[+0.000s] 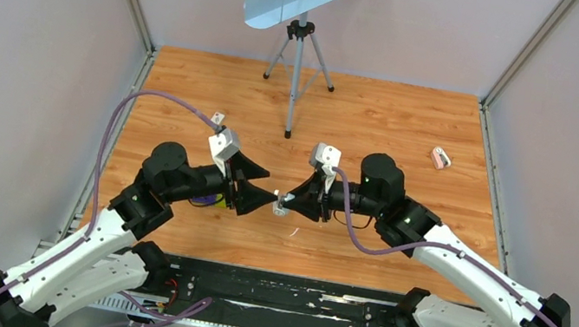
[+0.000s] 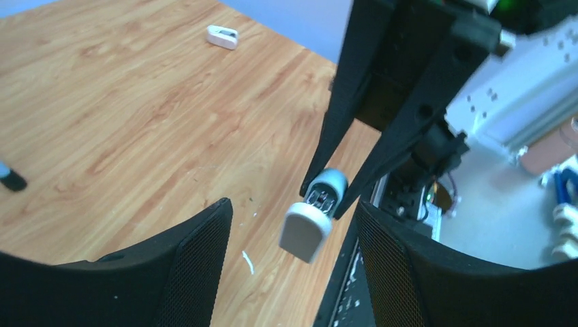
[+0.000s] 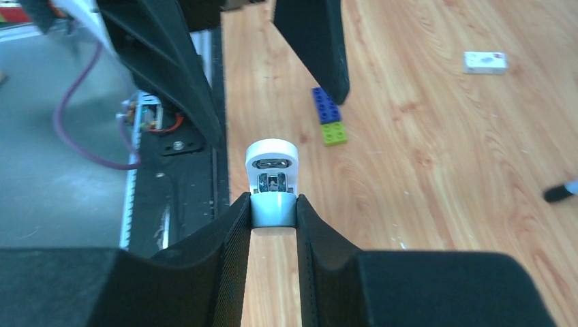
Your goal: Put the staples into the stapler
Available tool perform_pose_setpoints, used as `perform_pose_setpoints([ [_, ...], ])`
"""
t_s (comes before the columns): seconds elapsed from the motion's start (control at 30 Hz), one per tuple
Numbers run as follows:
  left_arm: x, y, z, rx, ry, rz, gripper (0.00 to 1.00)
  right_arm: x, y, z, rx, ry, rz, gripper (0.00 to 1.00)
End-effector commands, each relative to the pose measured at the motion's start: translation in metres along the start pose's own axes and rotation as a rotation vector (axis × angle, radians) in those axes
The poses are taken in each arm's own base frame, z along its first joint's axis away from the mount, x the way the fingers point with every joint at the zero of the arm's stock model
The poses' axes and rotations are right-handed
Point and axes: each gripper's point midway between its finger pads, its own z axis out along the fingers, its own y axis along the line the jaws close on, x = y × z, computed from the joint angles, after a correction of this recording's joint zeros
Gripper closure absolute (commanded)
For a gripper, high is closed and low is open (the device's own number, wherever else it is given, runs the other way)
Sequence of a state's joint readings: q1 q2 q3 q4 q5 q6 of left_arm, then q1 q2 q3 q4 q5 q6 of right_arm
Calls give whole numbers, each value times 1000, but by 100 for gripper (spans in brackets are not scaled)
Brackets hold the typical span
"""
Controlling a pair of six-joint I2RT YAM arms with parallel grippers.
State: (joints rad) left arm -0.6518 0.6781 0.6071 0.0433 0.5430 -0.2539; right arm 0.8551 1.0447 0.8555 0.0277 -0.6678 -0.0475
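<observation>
Right hand [image 3: 272,204] is clamped narrow on the grey rear end of the stapler [image 3: 271,160]. Both fingers touch it, and it is carried clear above the worktop [image 1: 381,117]. The white lid end sticks out forward of the right fingertips and seems lifted off the body, with metal showing in the gap. Left hand [image 2: 292,208] stands wide and holds nothing. The white end sits just ahead of it, in line with the gap between its fingers, touching neither. The two hands face tip to tip with the stapler between them. Step in hand, as I read it: the stapler has just been passed from the left hand to the right, now gripped by the right hand alone. No strip of staples can be made out in either hand. A small white sliver [image 2: 247,262] lies on the worktop below the right hand, too small to identify. The next move likely calls for the left hand to close on the stapler again while the right still holds it. A small pinkish-white piece [image 1: 440,158] lies well beyond the right hand, nature unclear. A purple-and-green block [image 3: 329,116] lies on the worktop near the left hand.
</observation>
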Motion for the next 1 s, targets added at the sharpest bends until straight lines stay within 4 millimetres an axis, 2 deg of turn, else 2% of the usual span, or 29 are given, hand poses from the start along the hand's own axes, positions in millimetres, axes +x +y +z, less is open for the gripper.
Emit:
perform_pose_setpoints([
  [0.0,-20,19,4,-171,-1,-213,30,-2,-35,-10,204,30,-21,96],
  [0.1,-10,32,9,-257,56,-326,32,0,-48,-12,282,64,-25,96],
  [0.23,3,29,20,-228,134,-406,32,4,-59,-12,350,118,-20,97],
  [0.47,23,42,25,-279,197,-426,37,5,-68,-4,399,140,20,98],
  [0.77,24,72,16,-454,166,-397,45,8,-65,4,371,141,32,99],
  [0.97,28,71,27,-409,153,-417,45,12,-65,9,357,153,48,100],
])
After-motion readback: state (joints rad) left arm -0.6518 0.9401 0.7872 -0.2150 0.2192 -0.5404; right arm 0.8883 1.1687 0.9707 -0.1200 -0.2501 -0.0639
